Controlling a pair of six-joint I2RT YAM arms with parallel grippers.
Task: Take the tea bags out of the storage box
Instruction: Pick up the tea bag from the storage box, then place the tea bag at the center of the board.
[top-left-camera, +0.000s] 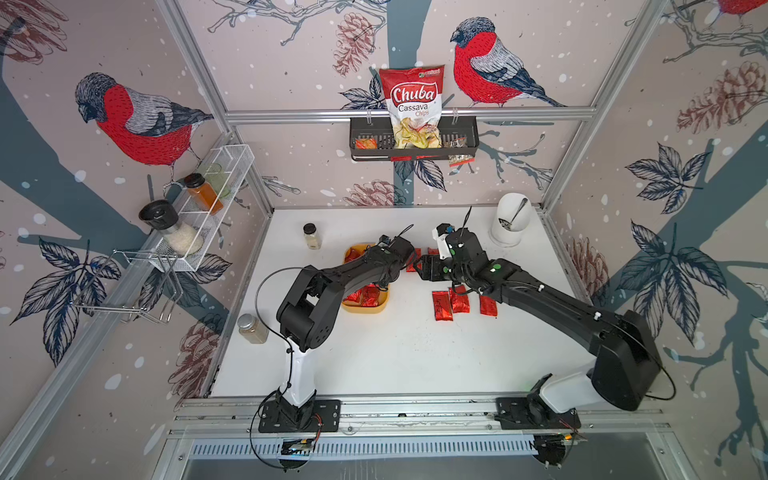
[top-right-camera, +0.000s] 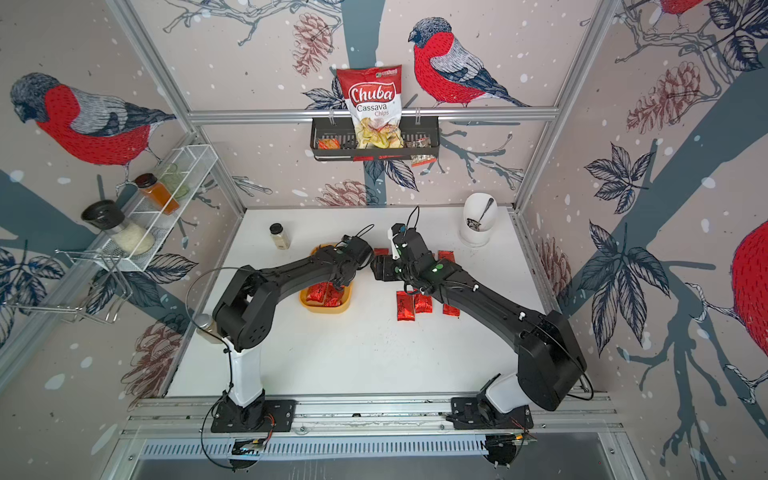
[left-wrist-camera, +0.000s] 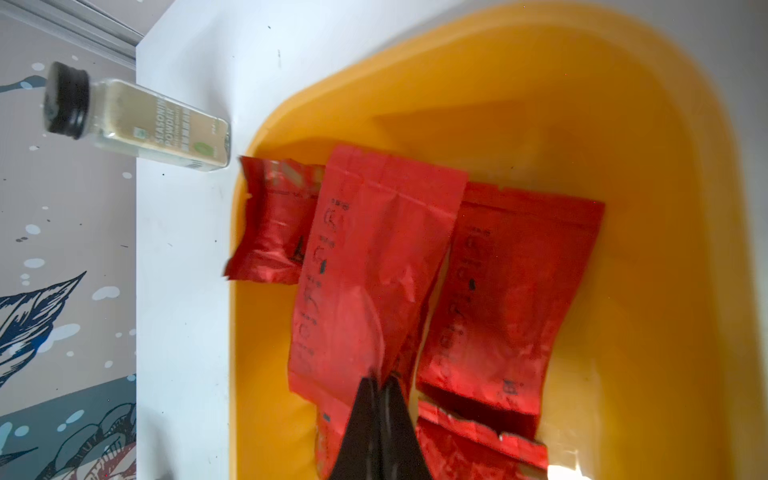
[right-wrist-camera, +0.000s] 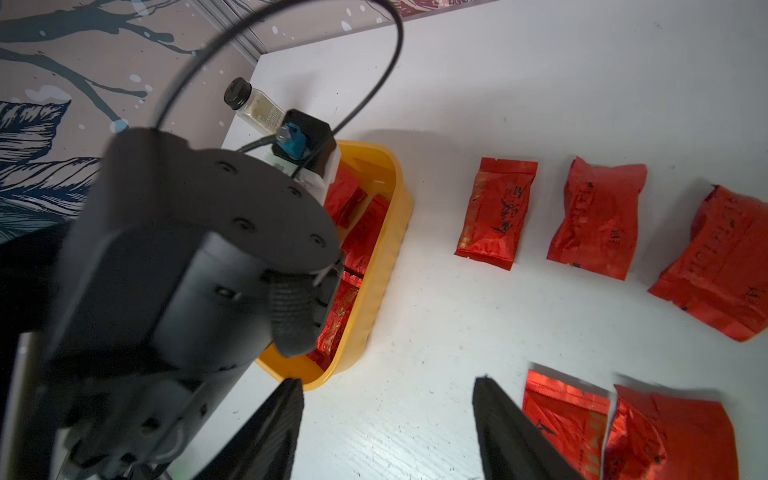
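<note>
The left gripper (left-wrist-camera: 379, 384) is clamped shut, apparently pinching the near end of the middle tea bag (left-wrist-camera: 365, 266), whose long axis runs straight away from the jaws; blur leaves the bite uncertain. More tea bags (left-wrist-camera: 507, 291) flank it inside the storage box (left-wrist-camera: 623, 166). The right gripper (right-wrist-camera: 386, 399) hangs spread and empty just beside the box, with laid-out tea bags (right-wrist-camera: 494, 212) beyond.

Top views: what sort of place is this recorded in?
Probably a mock kitchen or pantry corner inside a robot test cell: a white mesh spice rack, a black wire basket holding a red-and-white chips bag, and bird-patterned wallpaper on aluminium framing.
</note>
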